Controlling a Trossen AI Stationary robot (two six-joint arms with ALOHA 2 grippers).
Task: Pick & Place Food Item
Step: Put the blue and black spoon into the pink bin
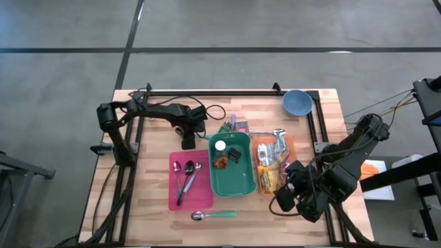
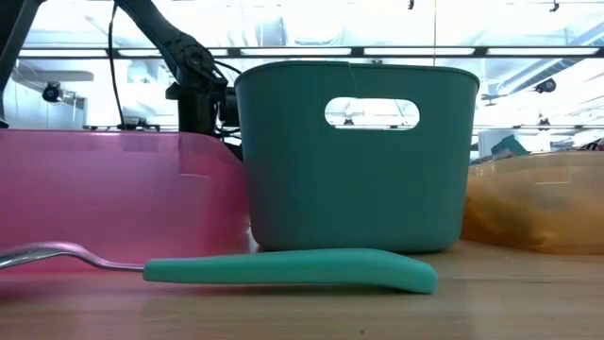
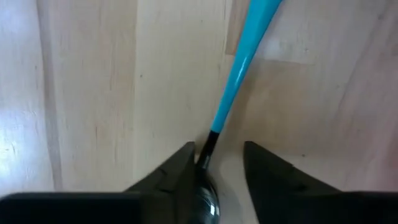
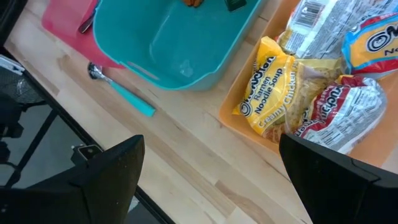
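Item one: we are finding the left gripper [image 3: 219, 147] down at the pale wooden tabletop [image 1: 158, 110], just behind the flat pink plastic tray [image 1: 176, 196]. Its jaws are standing apart around the neck of a blue-handled metal spoon [image 3: 239, 56]; one finger [image 3: 180, 165] is touching it.

Item two: we are logging the right gripper [image 4: 208, 149], jaws spread wide, hovering near the yellow ramen noodle soup packet [image 4: 270, 87], which is lying in the orange tray [image 4: 233, 115] beside the teal plastic bin [image 4: 186, 62].
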